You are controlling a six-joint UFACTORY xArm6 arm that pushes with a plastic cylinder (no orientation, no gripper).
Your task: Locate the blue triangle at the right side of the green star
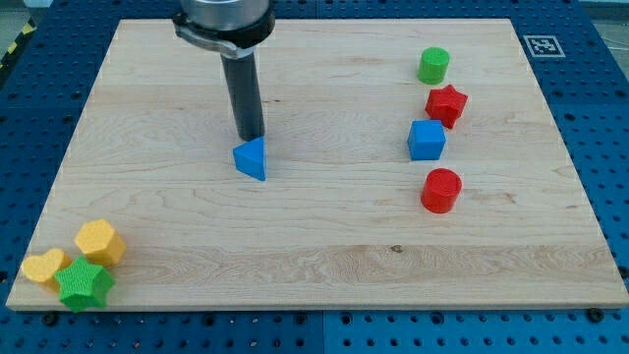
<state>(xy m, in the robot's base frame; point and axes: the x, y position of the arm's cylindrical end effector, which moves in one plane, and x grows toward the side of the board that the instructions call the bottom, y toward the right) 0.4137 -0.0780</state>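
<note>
The blue triangle (pixel 252 158) lies on the wooden board, left of the middle. My tip (pixel 252 137) stands right at its upper edge, touching or almost touching it. The green star (pixel 85 285) sits in the board's bottom left corner, far down and to the left of the triangle. It is packed against a yellow heart (pixel 43 266) on its left and a yellow hexagon (pixel 100 242) above it.
On the view's right stands a column of blocks: a green cylinder (pixel 433 65), a red star (pixel 446 104), a blue cube (pixel 427 140) and a red cylinder (pixel 441 190). The board's edge (pixel 314 309) meets a blue pegboard.
</note>
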